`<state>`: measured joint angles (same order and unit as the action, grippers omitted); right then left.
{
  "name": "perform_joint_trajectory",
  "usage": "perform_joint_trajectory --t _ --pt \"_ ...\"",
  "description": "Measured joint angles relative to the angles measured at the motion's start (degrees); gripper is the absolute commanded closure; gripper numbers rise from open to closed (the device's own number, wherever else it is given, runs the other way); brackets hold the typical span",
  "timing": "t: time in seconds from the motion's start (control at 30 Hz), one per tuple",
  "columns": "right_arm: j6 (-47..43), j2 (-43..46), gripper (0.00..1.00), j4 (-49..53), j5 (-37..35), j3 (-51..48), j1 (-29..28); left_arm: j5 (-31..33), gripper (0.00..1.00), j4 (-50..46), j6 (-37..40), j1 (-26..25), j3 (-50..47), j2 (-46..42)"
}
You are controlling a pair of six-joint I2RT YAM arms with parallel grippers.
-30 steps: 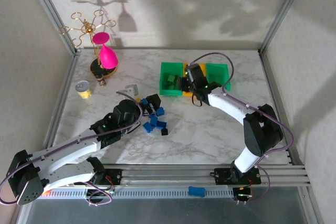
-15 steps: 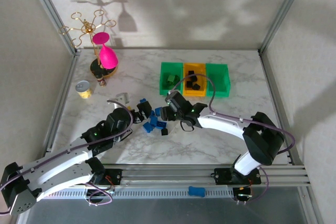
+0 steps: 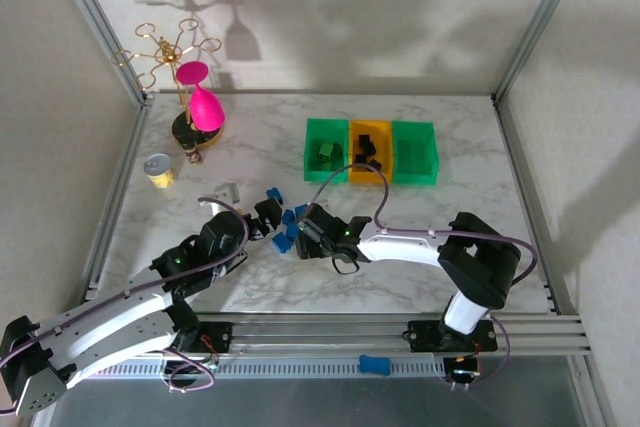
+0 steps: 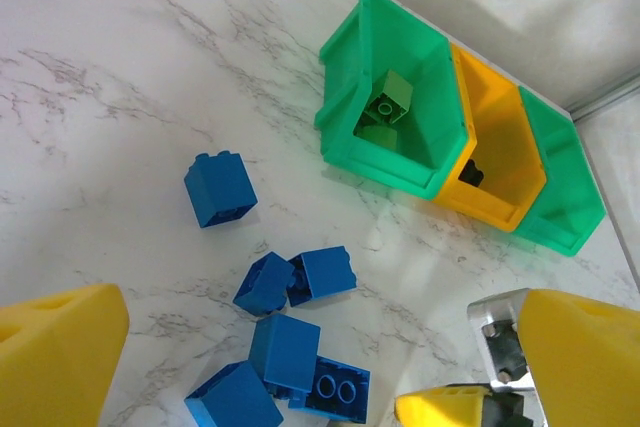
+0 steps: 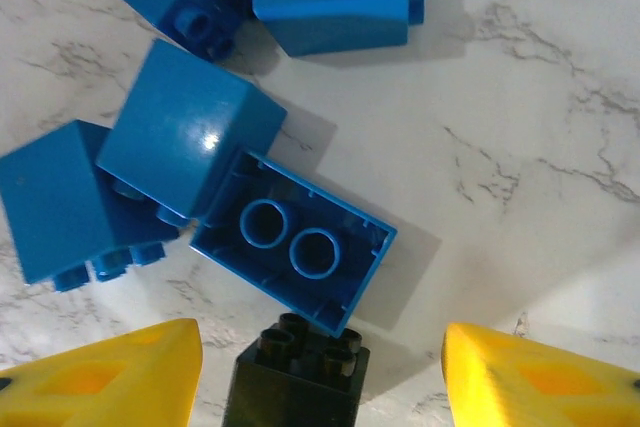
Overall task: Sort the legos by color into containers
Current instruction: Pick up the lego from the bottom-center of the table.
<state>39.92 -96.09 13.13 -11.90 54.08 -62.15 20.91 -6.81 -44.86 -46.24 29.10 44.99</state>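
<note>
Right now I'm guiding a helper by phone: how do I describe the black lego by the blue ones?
On the marble table, find the cluster of blue legos near the three bins. One blue brick lies upturned, showing two round hollows; the black lego sits at its corner, between the right end effector's yellow fingers, the only dark piece there.

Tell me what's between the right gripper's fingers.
A black lego sits in the gap of the open right gripper, seen in the right wrist view; an upturned blue lego lies just beyond it.

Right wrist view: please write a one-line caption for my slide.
Open right tool poised over a black lego beside blue legos on the marble table.
</note>
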Motion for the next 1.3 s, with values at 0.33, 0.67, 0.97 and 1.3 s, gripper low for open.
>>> perform_joint_trajectory --t 0.33,0.67,0.97,1.3 --pt "0.9 -1.4 0.45 0.0 -0.3 -0.2 -0.4 0.0 0.00 0.1 0.0 0.0 -0.4 -0.8" --pt "1.5 -1.4 0.61 0.2 -0.5 -1.4 -1.4 0.0 0.00 0.1 0.0 0.0 -0.5 -0.8" --pt "1.6 -0.3 0.68 1.2 -1.9 -1.5 -1.4 0.0 0.00 0.1 0.0 0.0 -0.5 -0.7" --pt "-0.1 9.6 0.64 5.2 -3.8 -1.2 3.0 -0.1 0.00 0.7 0.1 0.2 1.4 3.6"
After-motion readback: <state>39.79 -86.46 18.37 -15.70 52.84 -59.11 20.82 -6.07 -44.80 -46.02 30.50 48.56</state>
